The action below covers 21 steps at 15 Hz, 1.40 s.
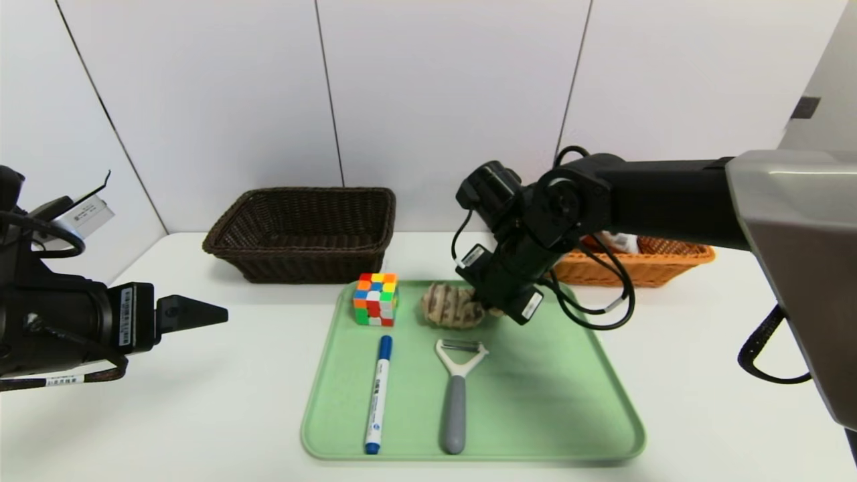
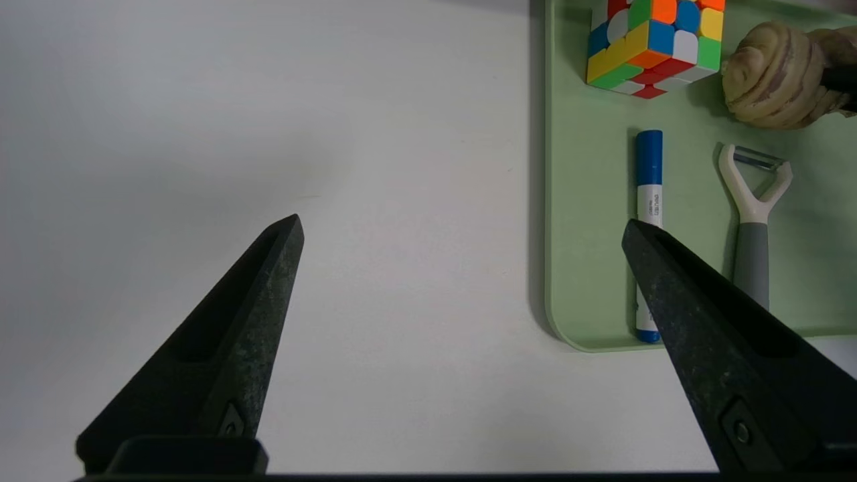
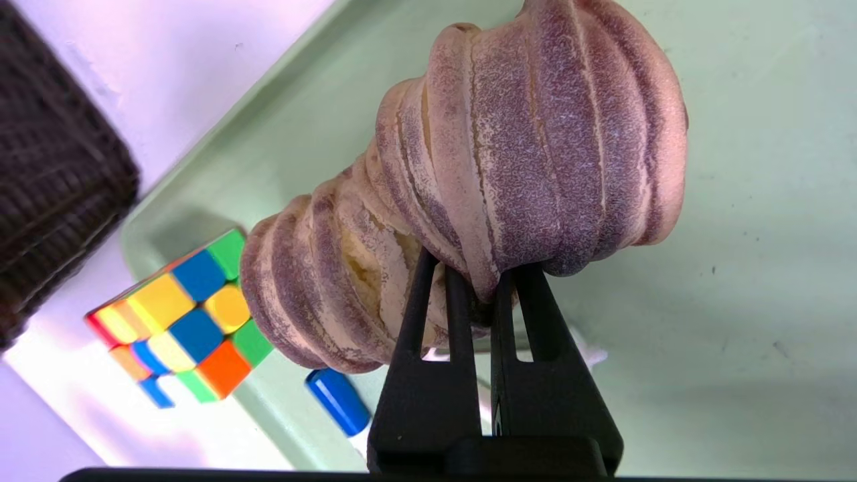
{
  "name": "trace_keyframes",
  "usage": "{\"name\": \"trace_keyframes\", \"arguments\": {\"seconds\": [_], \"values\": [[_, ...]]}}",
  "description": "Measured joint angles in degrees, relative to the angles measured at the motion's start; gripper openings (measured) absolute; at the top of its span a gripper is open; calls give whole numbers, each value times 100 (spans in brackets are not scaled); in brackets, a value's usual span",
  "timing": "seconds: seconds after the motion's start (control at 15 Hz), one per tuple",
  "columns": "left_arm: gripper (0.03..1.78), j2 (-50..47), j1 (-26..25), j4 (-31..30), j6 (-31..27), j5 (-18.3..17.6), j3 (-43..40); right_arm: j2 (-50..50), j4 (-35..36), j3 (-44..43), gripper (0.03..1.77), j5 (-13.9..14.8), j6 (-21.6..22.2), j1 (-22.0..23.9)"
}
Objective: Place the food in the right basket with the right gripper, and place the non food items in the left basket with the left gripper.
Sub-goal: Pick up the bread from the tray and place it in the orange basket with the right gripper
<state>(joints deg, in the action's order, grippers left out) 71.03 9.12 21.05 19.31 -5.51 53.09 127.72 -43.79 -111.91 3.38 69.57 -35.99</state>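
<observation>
Silver-grey housing of the right arm [image 1: 797,268] stands nearest the camera, at the right side of the scene; its dark section extends left over the far part of the pale green tray [image 1: 542,408]. Right gripper [image 3: 482,288] is pointed down at the far part of the tray, fingers drawn close together and pinching the striped bread roll [image 3: 535,134] at its narrow middle. Whether the roll bears on the tray cannot be determined. Left gripper [image 2: 463,217] is over the white tabletop [image 2: 415,375], left of the tray, with its fingers spread wide.

Puzzle cube [image 1: 376,300], multicoloured, sits in the tray's far left corner, left of the roll. White marker [image 1: 379,395] lies lengthwise near to far on the tray's left side, blue cap at the far end. Y-peeler [image 1: 456,395] lies to its right, apart from it, grey handle toward the near edge and blade at the far end.

Dark brown wicker basket [image 1: 315,261] stands beyond the tray to the left. Orange-tan wicker basket [image 1: 629,271] stands at far right, partly hidden by the right arm; a red-and-white item [image 1: 624,242] shows inside, its identity unclear.
</observation>
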Motion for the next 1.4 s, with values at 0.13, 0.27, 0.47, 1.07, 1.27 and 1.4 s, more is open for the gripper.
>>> {"name": "trace_keyframes", "arguments": {"seconds": [0.13, 0.27, 0.47, 1.07, 1.27, 1.4], "values": [[169, 11, 5, -6, -2, 2, 0, -160, 73, -2, 12, -32, -63, -52], [169, 29, 5, -6, -7, 0, -1, -396, 297, -5, 12, -51, -190, -119], [169, 44, 5, -5, -11, 0, -1, -835, 664, -7, 12, -77, -444, -168], [169, 38, 5, 0, -2, 2, -1, -1904, 1034, 2, 12, -60, -1762, 939], [169, 33, 9, -5, -2, -5, -12, -1876, 1014, 22, 12, -117, -1966, 1668], [169, 35, 11, -6, 4, -7, -12, -1741, 1008, 33, 12, -233, -2013, 2009]]}}
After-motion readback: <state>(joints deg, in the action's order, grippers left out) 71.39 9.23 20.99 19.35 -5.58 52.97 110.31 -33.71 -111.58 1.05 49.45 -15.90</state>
